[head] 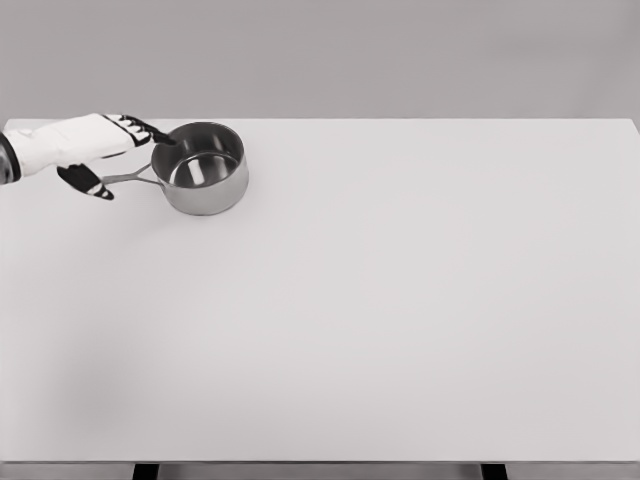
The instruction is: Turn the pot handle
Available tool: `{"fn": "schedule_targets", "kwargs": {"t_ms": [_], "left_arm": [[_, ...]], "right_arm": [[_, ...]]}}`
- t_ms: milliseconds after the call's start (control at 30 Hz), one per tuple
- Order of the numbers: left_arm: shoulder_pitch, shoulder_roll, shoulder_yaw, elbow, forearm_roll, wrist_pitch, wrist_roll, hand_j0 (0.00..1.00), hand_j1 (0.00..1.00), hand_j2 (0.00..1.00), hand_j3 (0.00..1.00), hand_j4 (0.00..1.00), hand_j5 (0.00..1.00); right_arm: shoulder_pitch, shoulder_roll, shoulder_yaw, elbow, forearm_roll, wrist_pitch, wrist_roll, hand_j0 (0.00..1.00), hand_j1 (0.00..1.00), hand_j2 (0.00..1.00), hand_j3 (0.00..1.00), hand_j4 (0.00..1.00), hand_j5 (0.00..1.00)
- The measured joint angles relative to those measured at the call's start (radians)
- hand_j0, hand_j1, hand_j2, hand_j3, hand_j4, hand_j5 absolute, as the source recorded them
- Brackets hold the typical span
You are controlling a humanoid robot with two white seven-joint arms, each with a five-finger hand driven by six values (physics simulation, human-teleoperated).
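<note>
Pot — a small round saucepan of polished steel (200,180) — stands upright at the far left of the wide white matte table (400,320), its thin wire-like metal handle (130,179) pointing left toward the arm. The left hand (105,150), white-shelled with black fingertips, straddles that handle: the fingers (150,130) reach out to the pot's near rim and seem to touch it, the thumb (90,183) sits below the handle's end. Fingers extended and parted from the thumb — no closed pinch visible on the handle. The right hand is not in the head view.

Judgement: the step is contact before turning. A good turn would press sideways near the handle's tip for leverage, slowly, since the smooth steel base will likely slide on the flat tabletop rather than pivot cleanly.
</note>
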Motion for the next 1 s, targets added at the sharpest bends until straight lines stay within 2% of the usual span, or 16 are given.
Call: {"fn": "schedule_targets", "kwargs": {"t_ms": [233, 500, 867, 967, 1000], "left_arm": [[-0.002, -0.009, 0.006, 0.019, -0.049, 0.0, 0.008, 1.0, 1.0, 1.0, 1.0, 1.0, 1.0], [-0.002, -0.011, 0.01, 0.026, -0.166, 0.066, 0.091, 1.0, 1.0, 1.0, 1.0, 1.0, 1.0], [-0.002, -0.018, 0.011, 0.028, -0.198, 0.132, 0.123, 1.0, 1.0, 1.0, 1.0, 1.0, 1.0], [-0.008, -0.007, 0.012, 0.013, -0.184, 0.104, 0.125, 1.0, 1.0, 1.0, 1.0, 1.0, 1.0], [-0.008, 0.0, 0.011, 0.008, -0.153, 0.079, 0.126, 1.0, 1.0, 1.0, 1.0, 1.0, 1.0]], "right_arm": [[0.0, 0.0, 0.0, 0.0, 0.0, 0.0, 0.0, 1.0, 1.0, 1.0, 1.0, 1.0, 1.0], [0.0, 0.0, 0.0, 0.0, 0.0, 0.0, 0.001, 1.0, 1.0, 1.0, 1.0, 1.0, 1.0], [0.0, 0.0, 0.0, 0.0, 0.0, 0.0, 0.0, 1.0, 1.0, 1.0, 1.0, 1.0, 1.0], [0.0, 0.0, 0.0, 0.0, 0.0, 0.0, 0.0, 1.0, 1.0, 1.0, 1.0, 1.0, 1.0], [0.0, 0.0, 0.0, 0.0, 0.0, 0.0, 0.0, 1.0, 1.0, 1.0, 1.0, 1.0, 1.0]]}}
